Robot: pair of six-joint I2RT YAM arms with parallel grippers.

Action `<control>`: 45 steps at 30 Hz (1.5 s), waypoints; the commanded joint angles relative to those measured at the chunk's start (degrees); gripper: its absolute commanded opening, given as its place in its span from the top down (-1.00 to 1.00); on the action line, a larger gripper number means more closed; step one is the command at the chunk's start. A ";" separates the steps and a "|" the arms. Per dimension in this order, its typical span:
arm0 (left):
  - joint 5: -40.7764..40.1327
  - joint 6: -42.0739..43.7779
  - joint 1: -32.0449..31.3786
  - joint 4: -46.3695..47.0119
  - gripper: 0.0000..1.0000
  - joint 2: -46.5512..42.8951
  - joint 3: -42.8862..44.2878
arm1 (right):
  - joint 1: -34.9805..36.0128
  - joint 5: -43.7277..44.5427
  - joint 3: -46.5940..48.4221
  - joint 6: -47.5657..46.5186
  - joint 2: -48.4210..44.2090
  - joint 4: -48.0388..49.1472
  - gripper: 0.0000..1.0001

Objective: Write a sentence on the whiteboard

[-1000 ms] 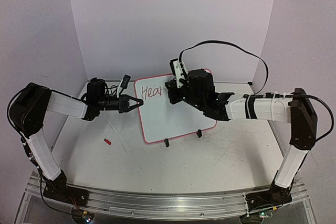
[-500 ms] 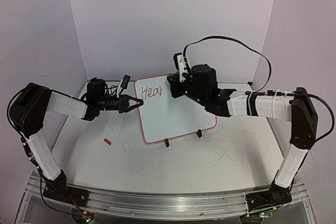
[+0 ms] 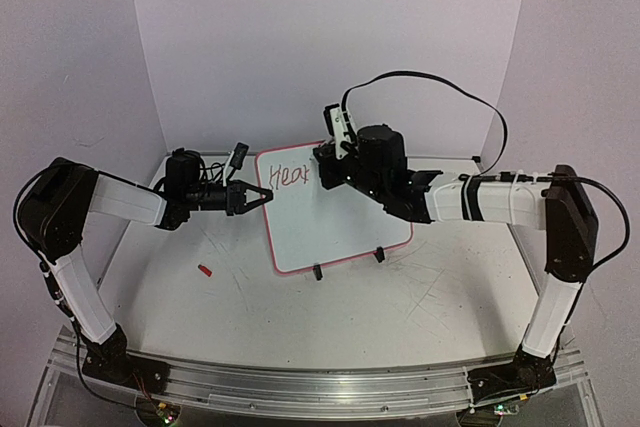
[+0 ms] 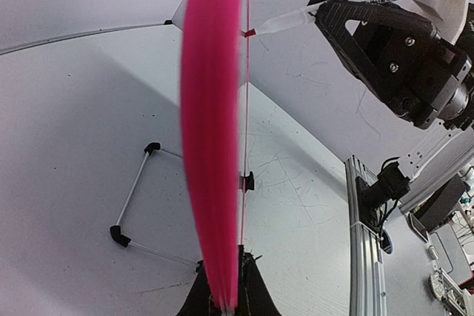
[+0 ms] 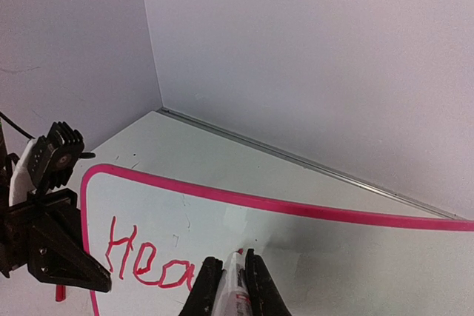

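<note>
The small rectangular white whiteboard with a pink-red rim (image 3: 340,227) sits mid-table, its long axis running left to right and its written face to the front. The left gripper (image 3: 262,193) is clamped on its left rim. The right gripper (image 5: 234,258) pinches a clear-barrelled marker (image 4: 296,18), whose tip is at the board beside the red letters (image 3: 292,176).

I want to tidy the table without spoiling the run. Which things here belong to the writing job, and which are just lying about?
In use:
whiteboard, its edge clamped in the left gripper
marker, held in the right gripper

Lying about:
small red piece on the table, apart from the whiteboard
</note>
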 commanded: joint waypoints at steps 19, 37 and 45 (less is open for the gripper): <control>-4.05 6.05 0.15 -0.62 1.00 -0.96 1.58 | -0.02 0.36 -4.29 2.29 -2.24 -0.48 1.00; -4.00 6.02 0.14 -0.73 1.00 -0.93 1.55 | 0.27 6.22 -7.64 2.53 -5.08 -0.46 1.00; -3.89 6.02 0.12 -0.72 1.00 -0.99 1.59 | 0.19 -0.30 -7.69 1.96 -8.42 2.27 1.00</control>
